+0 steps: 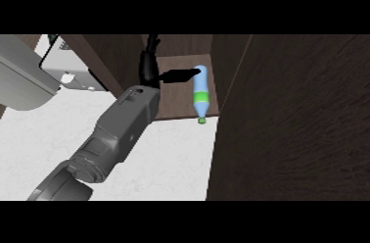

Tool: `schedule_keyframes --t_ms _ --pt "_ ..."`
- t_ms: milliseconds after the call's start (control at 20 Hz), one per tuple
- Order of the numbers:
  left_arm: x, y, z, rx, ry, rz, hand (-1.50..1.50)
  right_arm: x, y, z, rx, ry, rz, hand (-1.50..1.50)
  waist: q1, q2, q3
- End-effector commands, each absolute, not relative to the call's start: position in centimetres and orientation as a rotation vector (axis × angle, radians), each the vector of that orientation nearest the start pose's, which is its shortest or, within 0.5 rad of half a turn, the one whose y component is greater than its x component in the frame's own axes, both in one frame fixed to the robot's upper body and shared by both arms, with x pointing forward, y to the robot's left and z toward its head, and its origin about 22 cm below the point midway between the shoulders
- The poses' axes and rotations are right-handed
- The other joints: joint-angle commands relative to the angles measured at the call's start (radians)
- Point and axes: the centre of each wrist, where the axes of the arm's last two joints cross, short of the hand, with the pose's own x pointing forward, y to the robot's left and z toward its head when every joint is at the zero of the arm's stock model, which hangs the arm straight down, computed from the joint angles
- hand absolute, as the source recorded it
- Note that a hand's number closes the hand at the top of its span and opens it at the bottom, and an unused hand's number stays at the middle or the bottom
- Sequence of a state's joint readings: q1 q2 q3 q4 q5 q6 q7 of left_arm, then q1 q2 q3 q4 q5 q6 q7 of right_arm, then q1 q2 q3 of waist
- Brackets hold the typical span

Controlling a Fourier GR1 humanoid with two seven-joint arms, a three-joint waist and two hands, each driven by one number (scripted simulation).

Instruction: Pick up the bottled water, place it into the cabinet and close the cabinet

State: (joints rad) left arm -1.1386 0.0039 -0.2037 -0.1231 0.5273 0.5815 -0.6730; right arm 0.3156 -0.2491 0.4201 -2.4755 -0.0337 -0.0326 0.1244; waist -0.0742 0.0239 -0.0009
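While the grey forearm rises from 7 o'clock toward the centre, 1 black hand (pixel 160 74) reaches into the open cabinet (pixel 180 51). Which hand it is I cannot tell from this view; it may be the left. Its fingers stretch toward 3 o'clock and touch the upper end of the bottle (pixel 201 94). Whether they curl round it cannot be told. The bottle lies on the cabinet shelf, green cap at 6 o'clock just over the shelf's front edge. A dark door (pixel 289 119) fills the right. At 10 o'clock sits a white appliance (pixel 69 70).
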Motion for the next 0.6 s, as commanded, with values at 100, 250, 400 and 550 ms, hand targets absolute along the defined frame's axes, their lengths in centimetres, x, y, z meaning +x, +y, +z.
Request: schedule_keyframes --t_ms 100,250,400,550 --pt "43.1 9.2 3.8 0.238 -1.836 -0.006 -1.5 10.4 -20.3 16.6 0.31 -1.972 0.27 -1.5 0.008 -0.003 0.0" --pt "43.2 8.8 4.4 0.099 -1.902 0.025 -1.5 10.6 -20.0 15.6 0.32 -1.967 0.261 -1.5 -0.001 -0.005 0.0" --pt "43.2 8.6 4.6 -0.083 -1.914 -0.002 -1.5 10.4 -20.3 16.5 0.288 -1.966 0.285 -1.5 0.013 -0.009 0.0" --pt "43.2 8.0 5.5 -0.175 -1.921 -0.015 -1.5 11.1 -20.8 15.7 0.282 -1.979 0.29 -1.5 0.011 -0.013 0.001"
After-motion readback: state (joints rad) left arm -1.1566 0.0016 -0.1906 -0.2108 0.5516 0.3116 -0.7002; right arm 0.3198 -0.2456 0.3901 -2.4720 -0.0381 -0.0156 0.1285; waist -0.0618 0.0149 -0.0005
